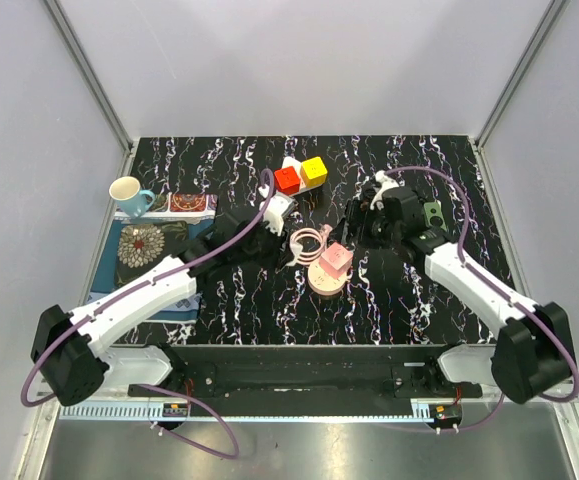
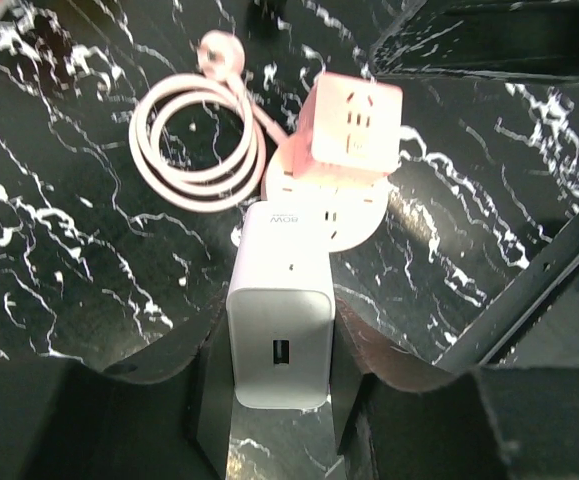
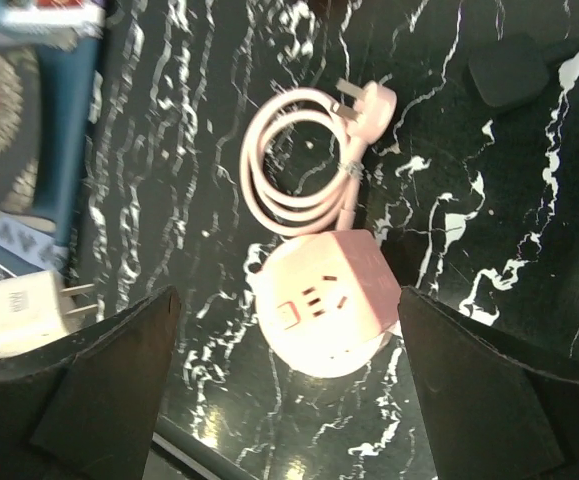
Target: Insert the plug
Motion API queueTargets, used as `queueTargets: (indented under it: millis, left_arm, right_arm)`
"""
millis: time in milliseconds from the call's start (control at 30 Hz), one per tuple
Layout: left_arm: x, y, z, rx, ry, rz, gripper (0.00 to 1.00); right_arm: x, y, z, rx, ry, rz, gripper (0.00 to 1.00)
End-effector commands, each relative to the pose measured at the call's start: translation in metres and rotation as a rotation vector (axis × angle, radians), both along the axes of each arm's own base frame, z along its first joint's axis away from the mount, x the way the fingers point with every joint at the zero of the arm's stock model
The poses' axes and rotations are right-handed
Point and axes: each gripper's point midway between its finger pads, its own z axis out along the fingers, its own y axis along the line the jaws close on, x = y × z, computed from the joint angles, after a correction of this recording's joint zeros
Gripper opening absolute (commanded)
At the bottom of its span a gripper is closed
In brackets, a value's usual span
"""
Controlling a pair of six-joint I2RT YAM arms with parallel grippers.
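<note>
Clamped between the fingers of the left gripper (image 2: 281, 385) is a white charger (image 2: 280, 335), its USB port facing the wrist camera and its far end reaching toward the pink socket cube (image 2: 354, 125). The jaws are closed narrowly on the charger's two sides. The cube sits just ahead of them on a round pink base (image 2: 314, 205), and the charger's front edge overlaps that base in this view. Whether they touch I cannot tell. Ahead and to the left of these jaws lies the coiled pink cable (image 2: 194, 150). The right wrist view adds what the left one hides: the charger's two metal prongs (image 3: 81, 297), bare and just outside the left finger of the right gripper (image 3: 287, 300). That gripper's jaws stand wide apart and hold nothing, with the cube below and between them. Beyond them the cable ends in a three-pin plug (image 3: 367, 102). Only the overhead view shows the mug (image 1: 127, 192), upright at the far corner of a patterned cloth (image 1: 149, 245), well to the left of both jaws. Its inside is too small to read. A red block (image 1: 289, 180) and a yellow block (image 1: 314, 172) sit beyond the jaws on the black marbled table (image 1: 449, 160).
</note>
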Motion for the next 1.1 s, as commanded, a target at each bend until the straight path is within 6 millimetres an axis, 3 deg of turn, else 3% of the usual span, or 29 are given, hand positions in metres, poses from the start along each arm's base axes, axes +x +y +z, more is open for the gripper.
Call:
queueTargets:
  millis: [0,133,200,267,467,567,700,833,933,1067]
  left_arm:
    - [-0.008,0.003,0.003,0.046,0.064,-0.028,0.14]
    - [-0.011,0.002,-0.002,0.056,0.093,-0.051,0.13]
    - [-0.012,0.001,-0.002,0.053,0.1,-0.062,0.02]
    - [-0.013,0.0,-0.006,0.065,0.11,-0.079,0.0]
    - [-0.017,-0.002,-0.012,0.108,0.124,-0.139,0.0]
    - [-0.018,-0.004,-0.016,0.131,0.134,-0.176,0.0]
    - [-0.018,-0.007,-0.022,0.162,0.139,-0.228,0.0]
    - [-0.014,-0.011,-0.03,0.219,0.152,-0.279,0.0]
    - [-0.014,-0.014,-0.042,0.278,0.18,-0.306,0.0]
    - [-0.007,-0.024,-0.042,0.329,0.167,-0.327,0.0]
  right_arm:
    - [0.004,0.004,-0.012,-0.088,-0.023,0.127,0.95]
    - [-0.005,0.018,-0.041,-0.074,0.062,0.199,0.95]
    - [-0.01,0.021,-0.052,-0.09,0.078,0.21,0.95]
    - [-0.015,0.029,-0.057,-0.096,0.089,0.235,0.95]
    - [-0.03,0.053,-0.051,-0.066,0.101,0.26,0.95]
    - [-0.031,0.054,-0.044,-0.054,0.095,0.228,0.94]
    - [-0.022,0.03,-0.03,-0.119,0.029,0.108,0.95]
    - [-0.011,-0.012,-0.021,-0.241,-0.028,-0.077,0.96]
    - [-0.008,-0.045,-0.02,-0.306,-0.04,-0.193,0.97]
    - [-0.014,-0.077,-0.03,-0.326,-0.005,-0.274,0.97]
